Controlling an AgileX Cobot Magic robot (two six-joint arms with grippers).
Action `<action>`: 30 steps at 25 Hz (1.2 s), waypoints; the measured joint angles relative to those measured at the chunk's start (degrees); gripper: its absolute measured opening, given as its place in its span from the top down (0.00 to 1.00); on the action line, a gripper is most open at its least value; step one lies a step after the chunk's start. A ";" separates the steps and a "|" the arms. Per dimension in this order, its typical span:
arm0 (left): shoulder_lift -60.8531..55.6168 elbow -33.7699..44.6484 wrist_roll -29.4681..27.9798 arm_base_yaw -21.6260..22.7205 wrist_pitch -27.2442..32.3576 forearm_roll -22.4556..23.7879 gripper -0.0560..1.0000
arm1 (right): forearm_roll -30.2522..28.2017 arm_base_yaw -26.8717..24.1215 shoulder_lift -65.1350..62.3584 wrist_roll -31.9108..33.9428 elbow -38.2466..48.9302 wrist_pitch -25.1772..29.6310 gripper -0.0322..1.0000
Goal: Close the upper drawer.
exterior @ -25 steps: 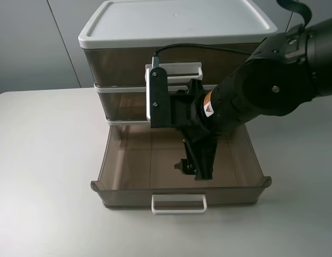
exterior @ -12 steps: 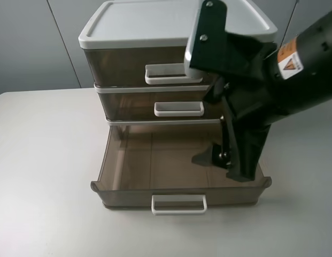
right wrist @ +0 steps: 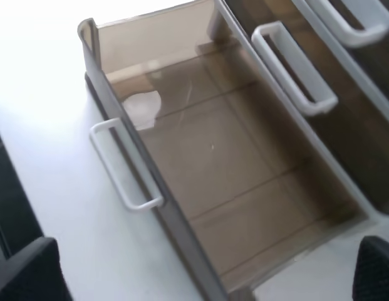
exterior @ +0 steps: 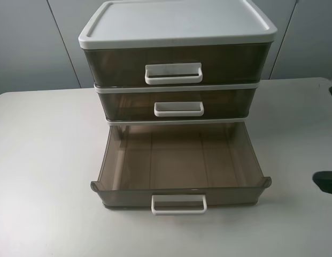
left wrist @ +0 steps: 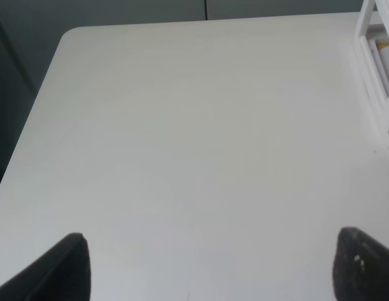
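Note:
The upper drawer (exterior: 128, 104) is the middle tier of the cabinet, smoky brown with a white loop handle (exterior: 179, 109). It sits pushed in, flush under the top drawer. Its handle also shows in the right wrist view (right wrist: 294, 69). The lowest drawer (exterior: 112, 166) stands pulled far out and holds nothing. My right gripper (right wrist: 200, 276) is open and empty, above and to the right of the lowest drawer; only a dark part of it (exterior: 326, 182) shows at the right edge of the high view. My left gripper (left wrist: 210, 269) is open over bare table.
The taller top drawer (exterior: 117, 64) with a wide white handle (exterior: 174, 73) is shut under the white lid (exterior: 176, 21). The white table (exterior: 43, 160) surrounds the cabinet. The cabinet's white edge (left wrist: 376, 75) shows in the left wrist view.
My right arm has drawn back from over the lowest drawer and the cabinet front, off to the right, nearly out of the high view. The drawers have not moved.

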 joint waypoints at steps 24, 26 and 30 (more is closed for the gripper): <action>0.00 0.00 0.10 0.00 0.00 0.00 0.25 | -2.16 -1.05 -29.54 11.82 12.03 3.94 0.29; 0.00 0.00 0.10 0.00 0.00 0.00 0.25 | -2.16 -4.43 -29.54 11.96 12.03 3.84 0.29; 0.00 0.00 0.10 0.00 0.00 0.00 0.25 | -2.30 -15.59 -29.54 12.10 12.03 3.84 0.29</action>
